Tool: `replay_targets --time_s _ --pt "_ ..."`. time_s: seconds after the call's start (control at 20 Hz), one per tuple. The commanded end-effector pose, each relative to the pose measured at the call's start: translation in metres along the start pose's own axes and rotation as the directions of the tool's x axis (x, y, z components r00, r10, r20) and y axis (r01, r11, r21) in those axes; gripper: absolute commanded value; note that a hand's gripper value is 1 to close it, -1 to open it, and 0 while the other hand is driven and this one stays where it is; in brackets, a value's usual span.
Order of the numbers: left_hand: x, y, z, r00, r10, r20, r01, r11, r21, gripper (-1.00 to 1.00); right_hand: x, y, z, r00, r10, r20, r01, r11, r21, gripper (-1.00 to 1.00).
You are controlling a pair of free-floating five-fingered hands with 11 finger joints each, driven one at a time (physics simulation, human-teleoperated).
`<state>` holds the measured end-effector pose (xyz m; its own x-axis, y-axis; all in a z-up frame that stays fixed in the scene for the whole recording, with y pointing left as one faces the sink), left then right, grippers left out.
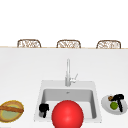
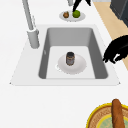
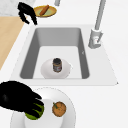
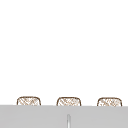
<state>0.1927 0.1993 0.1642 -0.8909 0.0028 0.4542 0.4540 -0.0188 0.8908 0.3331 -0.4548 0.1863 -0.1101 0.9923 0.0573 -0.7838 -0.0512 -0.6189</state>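
Right hand (image 3: 17, 100) curls its fingers over the green lime (image 3: 35, 112), which sits on a white plate (image 3: 67, 110) just right of the sink (image 3: 30, 47), beside a small orange fruit (image 3: 59, 109). Round, firm and light, the lime looks apt to roll, so an enclosing grasp from above seems safest. Left hand (image 1: 43, 109) hovers, curled on nothing, at the sink's left edge near a bread basket (image 1: 11, 111).

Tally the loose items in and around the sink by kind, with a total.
Plates: 3 (fruit plate, sink plate, yellow-rimmed plate)
Fruit: 2 (green fruit under the right hand, orange fruit)
Jar: 1
Bread roll: 1
Total: 7
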Motion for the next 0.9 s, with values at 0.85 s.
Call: replay_targets --time_s 0.85 --pt "0.0 0.0 0.0 1.0 0.0 0.0 0.0 1.0 0.0 0.0 0.014 0.013 -0.008 1.0 -0.008 0.01 0.008 1.0 -0.018 -1.0"
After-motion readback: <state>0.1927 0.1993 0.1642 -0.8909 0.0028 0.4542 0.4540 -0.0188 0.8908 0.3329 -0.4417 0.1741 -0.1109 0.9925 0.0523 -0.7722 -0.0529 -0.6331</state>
